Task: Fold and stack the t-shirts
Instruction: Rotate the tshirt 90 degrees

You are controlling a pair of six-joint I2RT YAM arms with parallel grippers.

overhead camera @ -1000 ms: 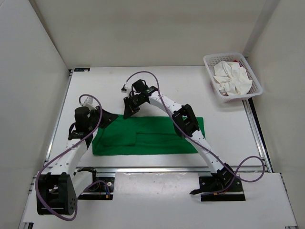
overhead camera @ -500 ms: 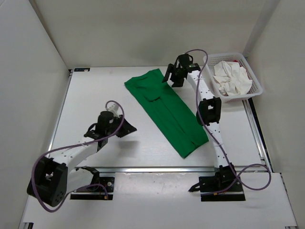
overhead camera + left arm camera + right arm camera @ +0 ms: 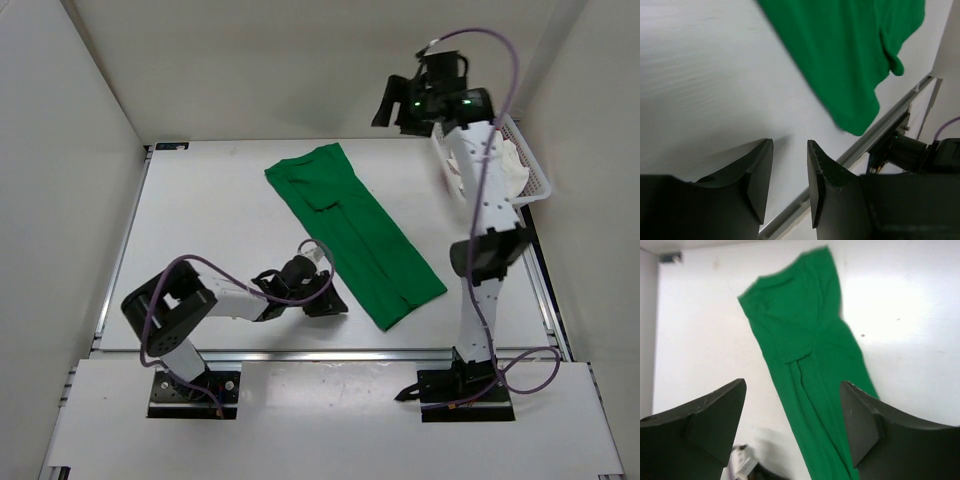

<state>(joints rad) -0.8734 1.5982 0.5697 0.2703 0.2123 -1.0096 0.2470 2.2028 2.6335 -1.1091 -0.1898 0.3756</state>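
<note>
Though folded lengthwise, green t-shirt point(image 3: 352, 235) diagonal on table point(image 3: 200, 220)

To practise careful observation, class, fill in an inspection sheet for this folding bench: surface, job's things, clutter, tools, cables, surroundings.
Surface: white table, flat.
Job's things: green t-shirt lies as a long folded strip, diagonal on the table; white t-shirt crumpled in the basket; red one not seen.
Clutter: white mesh basket, far right corner.
Tools: left tool low beside the green t-shirt's near end, narrowly open, empty; right tool high, wide open, empty.
Cables: purple cables loop off both arms.
Surroundings: white walls.
</note>
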